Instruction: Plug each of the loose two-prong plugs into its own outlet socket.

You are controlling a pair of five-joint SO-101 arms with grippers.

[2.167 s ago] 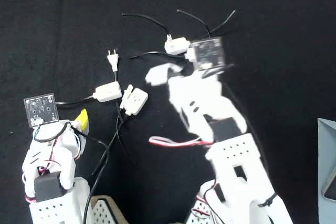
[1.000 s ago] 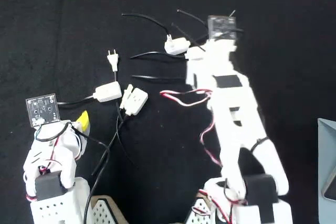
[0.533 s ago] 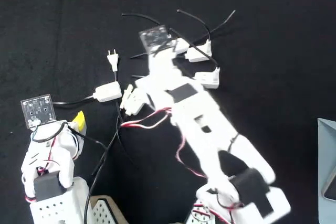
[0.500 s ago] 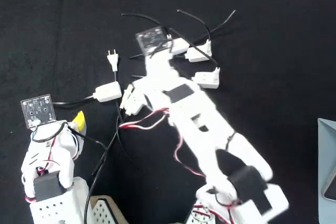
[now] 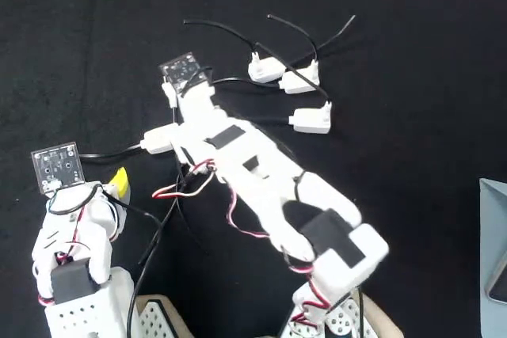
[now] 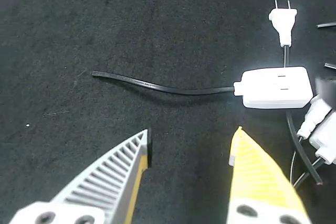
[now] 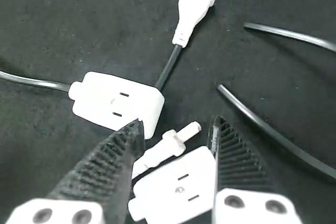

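Black cloth (image 5: pixel 412 53) covers the whole table. In the high view the right arm (image 5: pixel 261 172) lies diagonally across the work area. Its wrist covers the spot where the second plug (image 7: pixel 167 145) and second socket (image 7: pixel 178 184) lie. Beside the wrist board the two-prong plug (image 5: pixel 169 94) shows as a white sliver. A grey-blue object (image 5: pixel 493 251) is cut off at the right edge and cannot be identified. Three white connector blocks (image 5: pixel 303 78) lie at the far side among loose black cords (image 5: pixel 214 28). Whether each block is a plug or a socket is hard to tell.

The left arm (image 5: pixel 75 243) sits at the near left corner. The left gripper (image 6: pixel 191 131) has its jaws spread over bare cloth, on the near side of the cord leading to the first socket (image 6: pixel 275 87).

The right gripper (image 7: pixel 177 120) is only partly open. The second plug and second socket lie between its two dark fingers, and whether either finger touches them cannot be told. One finger overlaps the tail of the second plug, whose prongs are hard to make out.

The two-prong plug is white and flat-bodied. Its two thin metal prongs point away from the first socket, and its black cord runs back toward that socket. The first socket is a white rounded block with two slots on its upper face and a black cord leaving one end. The second socket is a similar white block with two slots. Both plugs lie loose on the cloth, just beside the sockets.
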